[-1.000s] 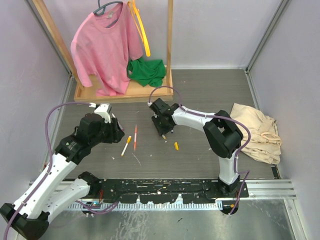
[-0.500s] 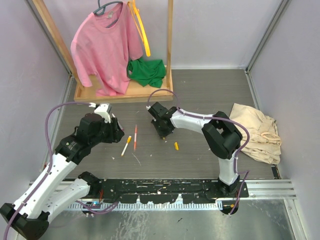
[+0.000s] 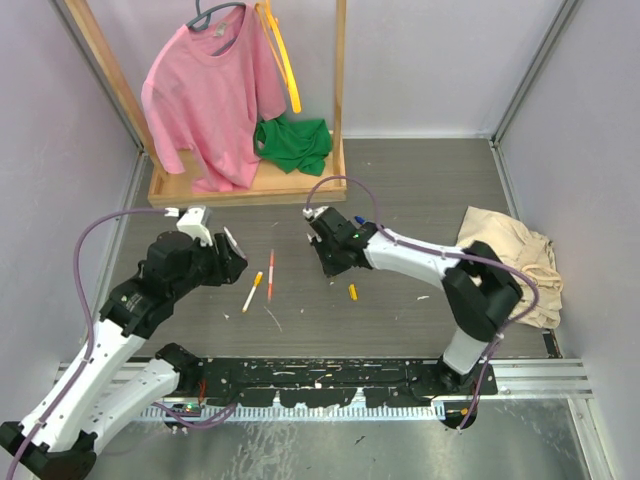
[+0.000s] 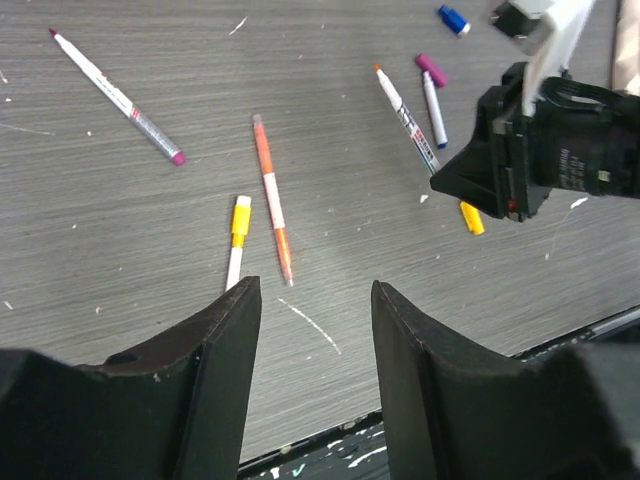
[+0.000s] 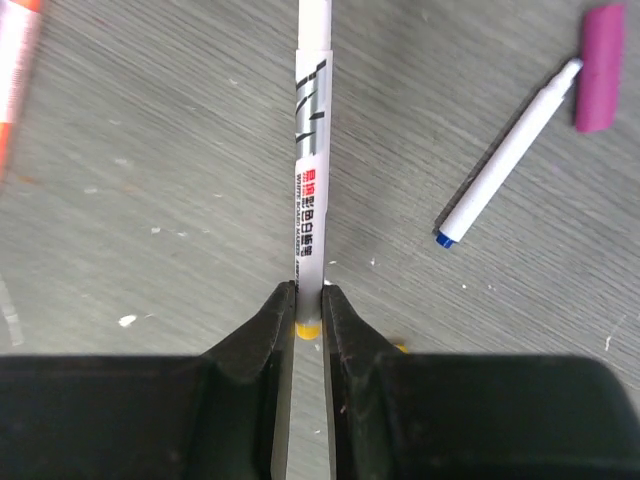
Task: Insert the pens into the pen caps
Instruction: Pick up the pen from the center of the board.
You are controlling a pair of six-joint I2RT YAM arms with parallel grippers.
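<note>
My right gripper point(image 5: 310, 292) is shut on the lower end of a white pen point(image 5: 312, 150) with black print and a yellow butt end; the pen is held above the table, pointing away from the jaws. A blue-tipped pen point(image 5: 505, 155) and a magenta cap point(image 5: 598, 67) lie to its right. My left gripper point(image 4: 315, 290) hangs open above the table with nothing between its fingers. Below it lie an orange pen point(image 4: 271, 197), a yellow-capped pen point(image 4: 238, 240) and a pen with a magenta end point(image 4: 118, 98). A yellow cap point(image 4: 471, 217) sits beside the right gripper point(image 3: 328, 262), and a blue cap point(image 4: 453, 19) lies farther off.
A wooden rack point(image 3: 245, 185) at the back carries a pink shirt point(image 3: 210, 90) and a green cloth point(image 3: 293, 142). A beige cloth point(image 3: 515, 262) lies at the right. The black mounting rail point(image 3: 320, 378) runs along the near edge.
The right gripper's jaws have closed onto the white pen, and its arm has swung its elbow to the right. The left arm has risen slightly.
</note>
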